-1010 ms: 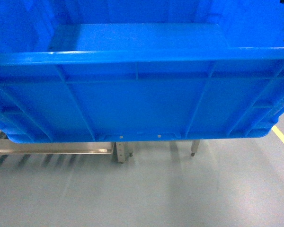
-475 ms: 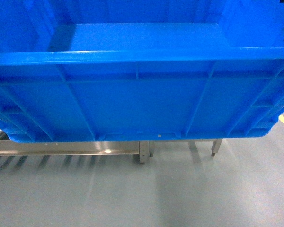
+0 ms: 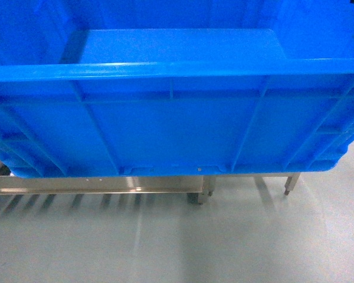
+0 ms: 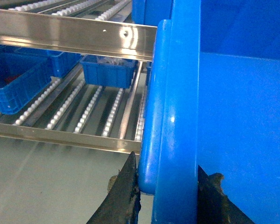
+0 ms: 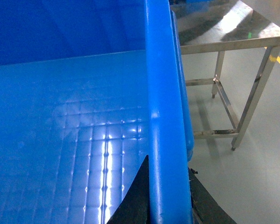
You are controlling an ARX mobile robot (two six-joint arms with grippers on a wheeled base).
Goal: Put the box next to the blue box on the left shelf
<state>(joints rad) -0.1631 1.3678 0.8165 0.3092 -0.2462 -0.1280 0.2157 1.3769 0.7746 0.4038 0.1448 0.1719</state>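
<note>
Blue crate [image 3: 177,124] held off the grey floor [image 3: 177,242], filling most of the head view; near wall ribbed, floor bare. Left gripper [image 4: 165,196] clamped on the crate's left rim, one finger outside, one inside. Right gripper [image 5: 165,200] clamped on the right rim the same way. Steel roller shelf [image 4: 74,35] lies just beyond the crate's left side, its front rail below the crate in head view. Smaller blue bins [image 4: 107,70] sit on the lower roller tracks. Steel table frame [image 5: 242,93] stands to the right.
</note>
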